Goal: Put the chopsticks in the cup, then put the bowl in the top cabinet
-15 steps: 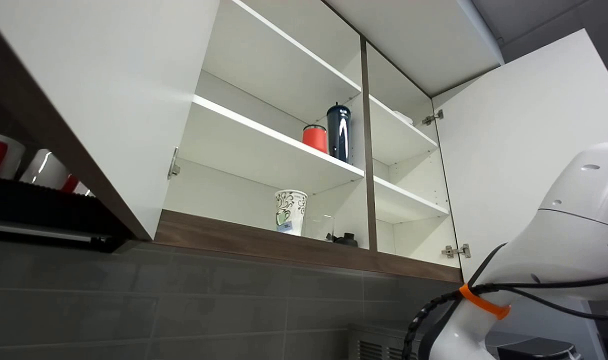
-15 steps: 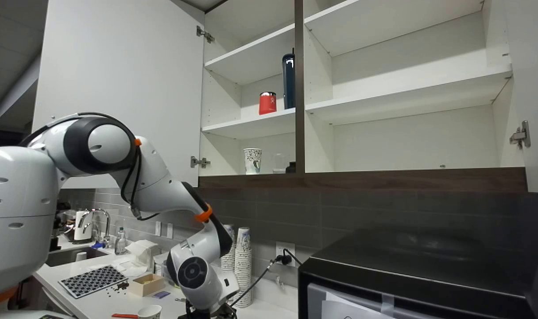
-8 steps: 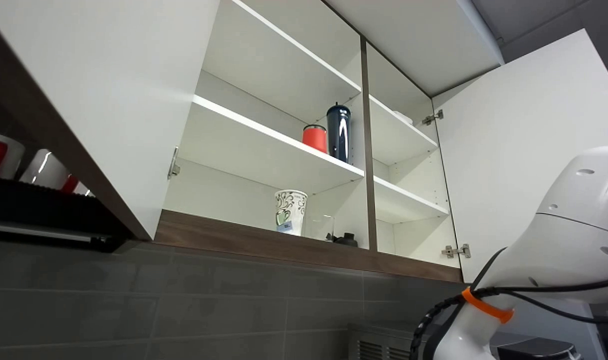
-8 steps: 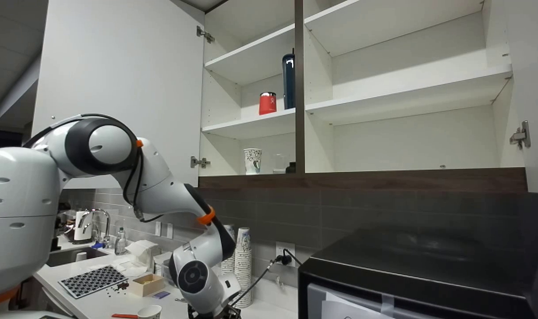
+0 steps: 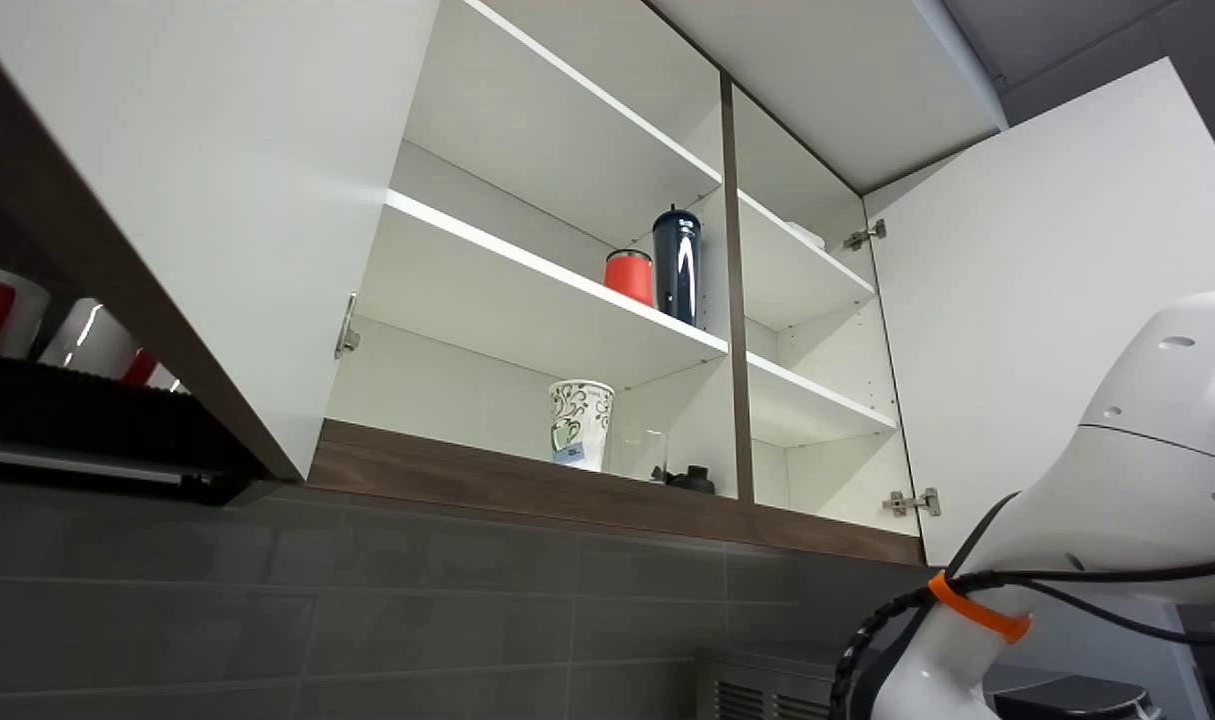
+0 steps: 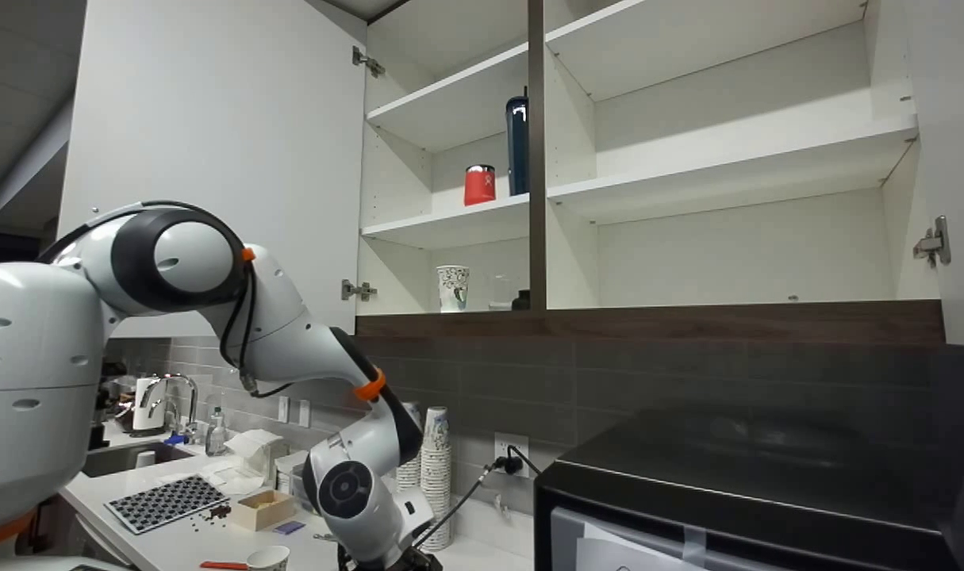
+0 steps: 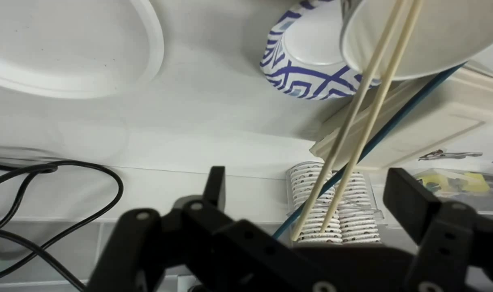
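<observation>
In the wrist view, the claw (image 7: 311, 190) is spread wide, its jaws set well apart, and nothing is gripped by it. Two pale chopsticks (image 7: 369, 121) are framed between the jaws, clear of both, and are leaned across the rim of a white paper cup (image 7: 453, 32), with part of their length seen inside its mouth. Behind them, a blue stick (image 7: 410, 109) is laid slantwise. The bowl (image 7: 295, 77), marked with a purple geometric pattern, is shown on the white worktop (image 7: 197, 101) and is partly covered by the cup; whether it is upright or upturned cannot be told. A white plate (image 7: 155, 44) is set well apart from it. Stacked paper cups (image 7: 305, 184) are also seen.

In both exterior views, the doors of the top cabinet (image 5: 527, 485) are swung open. On its lower shelf, a red tumbler (image 5: 628, 278) is placed beside a dark blue tumbler (image 5: 678, 265); on the cabinet floor, a patterned paper cup (image 5: 580, 425) is stood upright.
</observation>
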{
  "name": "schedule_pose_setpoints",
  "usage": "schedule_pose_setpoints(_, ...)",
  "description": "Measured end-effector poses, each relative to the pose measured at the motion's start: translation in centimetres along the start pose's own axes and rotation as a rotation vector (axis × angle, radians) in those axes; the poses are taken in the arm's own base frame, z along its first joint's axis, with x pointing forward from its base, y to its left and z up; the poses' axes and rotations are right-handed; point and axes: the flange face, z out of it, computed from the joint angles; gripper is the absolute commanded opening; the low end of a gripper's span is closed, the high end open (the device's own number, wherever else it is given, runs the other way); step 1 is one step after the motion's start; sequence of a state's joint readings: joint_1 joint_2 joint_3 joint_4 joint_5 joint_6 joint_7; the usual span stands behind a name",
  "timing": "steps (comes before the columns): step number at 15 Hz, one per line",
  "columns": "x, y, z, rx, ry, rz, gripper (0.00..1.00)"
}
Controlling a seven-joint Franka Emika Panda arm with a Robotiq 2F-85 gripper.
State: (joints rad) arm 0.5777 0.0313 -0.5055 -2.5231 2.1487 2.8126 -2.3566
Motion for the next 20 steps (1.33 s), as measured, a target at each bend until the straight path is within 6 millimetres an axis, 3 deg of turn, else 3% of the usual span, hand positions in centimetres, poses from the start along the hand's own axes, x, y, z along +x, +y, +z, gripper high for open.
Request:
schedule_pose_setpoints(5,-1.1,-0.8,-0.9,-0.019,-0.170,0.020,1.00)
schedule_pose_setpoints(11,-3.7,-2.4,0.0,0.001,-0.350,0.119,1.00)
schedule_pose_setpoints(20,-1.5,-0.9,-0.4,-0.052,-0.380,0.272,1.00)
